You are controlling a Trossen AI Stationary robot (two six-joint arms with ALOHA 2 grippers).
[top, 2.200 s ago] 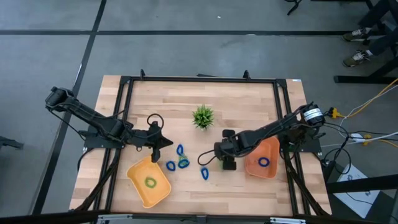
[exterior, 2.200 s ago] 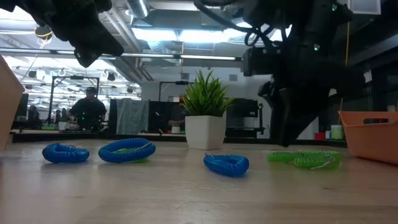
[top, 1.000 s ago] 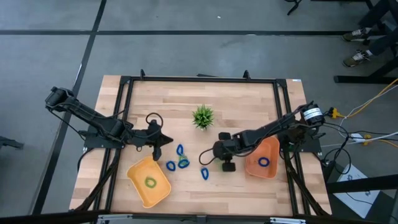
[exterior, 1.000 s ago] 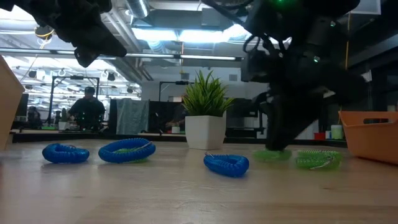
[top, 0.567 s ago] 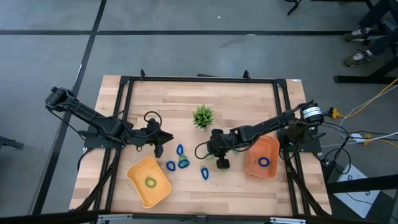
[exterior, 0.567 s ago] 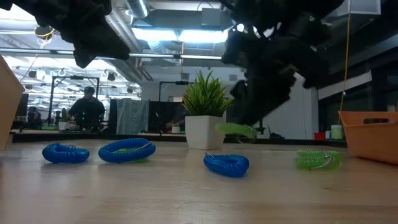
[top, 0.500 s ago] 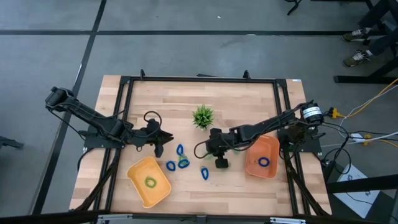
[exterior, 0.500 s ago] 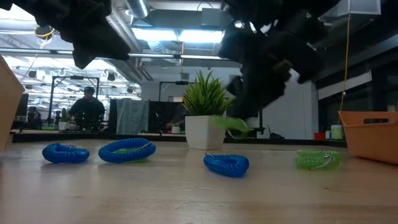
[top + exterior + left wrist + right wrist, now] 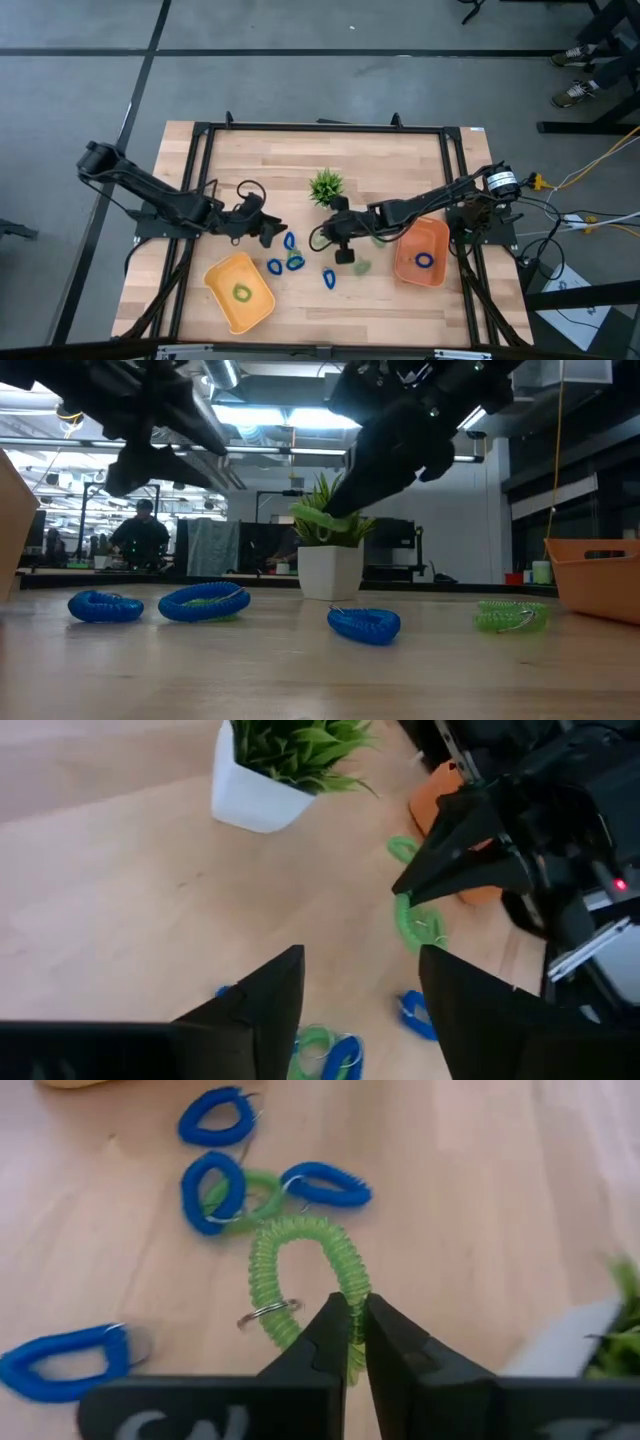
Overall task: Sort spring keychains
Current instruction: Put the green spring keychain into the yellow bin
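Observation:
My right gripper (image 9: 354, 1323) is shut on a light green spring keychain (image 9: 300, 1245) and holds it above the table's middle, in front of the plant (image 9: 330, 520). My left gripper (image 9: 360, 995) stands open above the table, left of a cluster of keychains: three blue ones (image 9: 289, 241) (image 9: 274, 267) and a green one (image 9: 296, 262). Another blue keychain (image 9: 328, 278) and a green one (image 9: 362, 267) lie flat nearer the right arm. The yellow tray (image 9: 222, 285) holds a green keychain (image 9: 242, 293). The orange tray (image 9: 408, 268) holds a blue one (image 9: 425, 261). My right gripper pinches the green keychain's coil (image 9: 349, 1298) at one end of its loop, between its two fingers. The fingers slant down from the table's right side. The keychain (image 9: 316, 520) is lifted clear of the table, its loop reaching out past the fingertips, a small metal ring (image 9: 270, 1312) on it.
A potted spiky plant (image 9: 326, 187) stands behind the middle of the table. A black metal frame (image 9: 320, 128) runs round the tabletop. Bare wood lies along the near edge between the two trays.
My right gripper has lifted the green keychain off the table and carried it up and toward the table's left, nearer the plant. My left gripper has rolled about its wrist, opened, and edged toward the cluster of keychains.

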